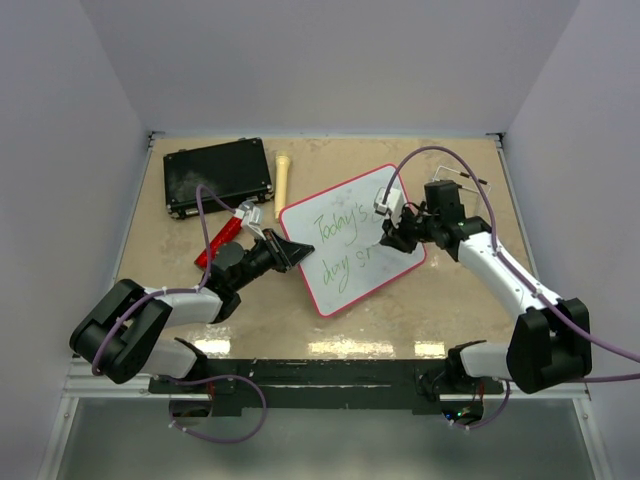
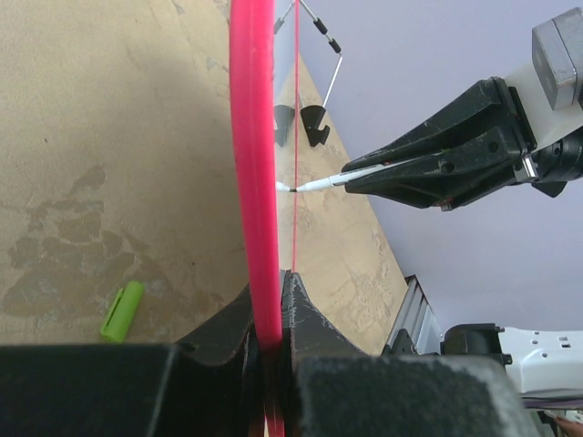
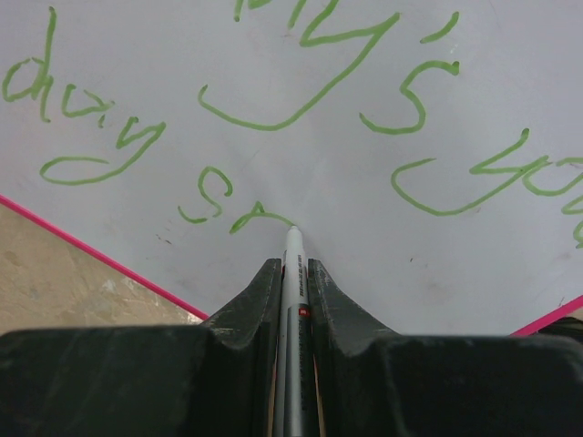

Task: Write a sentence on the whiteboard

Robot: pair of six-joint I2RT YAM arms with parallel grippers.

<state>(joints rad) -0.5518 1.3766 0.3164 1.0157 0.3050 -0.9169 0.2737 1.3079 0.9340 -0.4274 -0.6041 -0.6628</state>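
The whiteboard is seen held aslant above the tan table, right of centre from above, with one rounded corner of its pink-red rim pointed toward the arms. The left gripper is stationed at the board's left edge. In the left wrist view its fingers are pressed together on the rim, so the board is pinched edge-on between them.

Across the board, the right gripper is held low over the white surface. Its jaws are clamped tight on a white marker, and only the tip is left showing past the two black fingers. That tip is planted on the board, right at the end of the last green stroke.

The sentence is laid out in two lines of green cursive. "Today's" can be read on the upper line, with more writing after it, and "day" on the lower line, followed by a couple of letters that cannot be made out.

Off the board, a black case is parked at the far left of the table with a cream-coloured handle beside it. A red-handled tool is lying near the left arm, and a small green cap is spotted on the table in the left wrist view.
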